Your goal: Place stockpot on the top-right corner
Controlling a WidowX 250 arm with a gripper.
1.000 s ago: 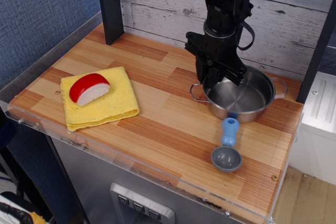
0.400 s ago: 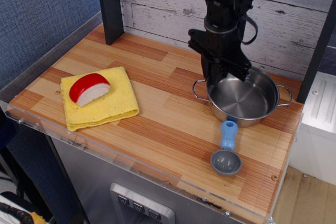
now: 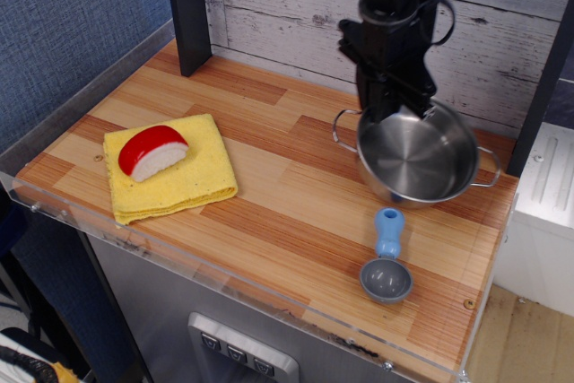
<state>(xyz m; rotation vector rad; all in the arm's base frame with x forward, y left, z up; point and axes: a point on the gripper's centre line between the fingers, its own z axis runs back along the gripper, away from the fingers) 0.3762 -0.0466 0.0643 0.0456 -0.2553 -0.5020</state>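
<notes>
The stockpot [image 3: 420, 161], a shallow shiny steel pot with two thin wire loop handles, hangs tilted above the right side of the wooden tabletop, its opening turned toward the camera. My gripper [image 3: 393, 112] comes down from above and is shut on the pot's far-left rim. The pot's lower edge is just above the wood. The top-left corner [image 3: 172, 67] is the plank corner by the black upright post [image 3: 186, 8] and the blue textured wall [image 3: 72, 24]. It lies well to the left of the pot, with nothing standing on it.
A yellow cloth [image 3: 184, 184] with a red-and-white food piece [image 3: 152, 152] lies at the left front. A grey scoop with a blue handle [image 3: 387, 262] lies just in front of the pot. A white ribbed cabinet [image 3: 547, 187] and a second black post [image 3: 541, 87] stand at the right.
The gripper has risen with the stockpot. The pot, which stood flat on the table, is now lifted, tilted toward the camera and shifted slightly right.
</notes>
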